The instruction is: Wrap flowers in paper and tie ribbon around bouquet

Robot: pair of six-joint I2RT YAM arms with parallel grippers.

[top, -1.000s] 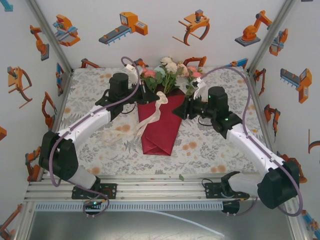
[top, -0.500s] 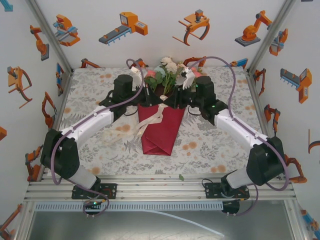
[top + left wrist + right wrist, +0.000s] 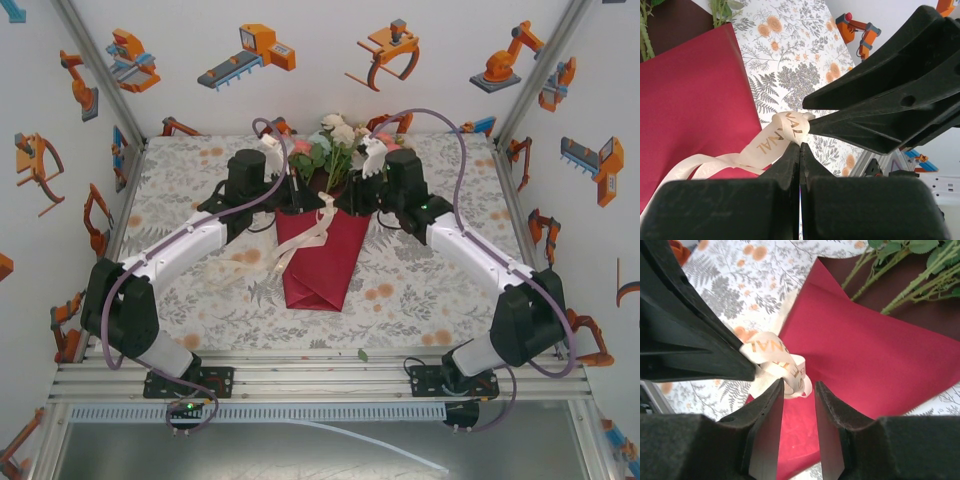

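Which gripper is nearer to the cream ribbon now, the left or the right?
Left. The left gripper is shut on the ribbon, pinching its loop. The right gripper has its jaws open at the same loop from the opposite side, not closed on it.

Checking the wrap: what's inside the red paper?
Green stems enter the paper's open top, with the blooms sticking out beyond it. The stems' lower ends are covered by the paper.

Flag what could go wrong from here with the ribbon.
1. The ribbon loop sits mostly against one finger of the right gripper, so its open jaws may close on just an edge and slip.
2. The left gripper, shut on the ribbon, sits very close to the right; fingertips could collide.
3. A tug could drag the paper.
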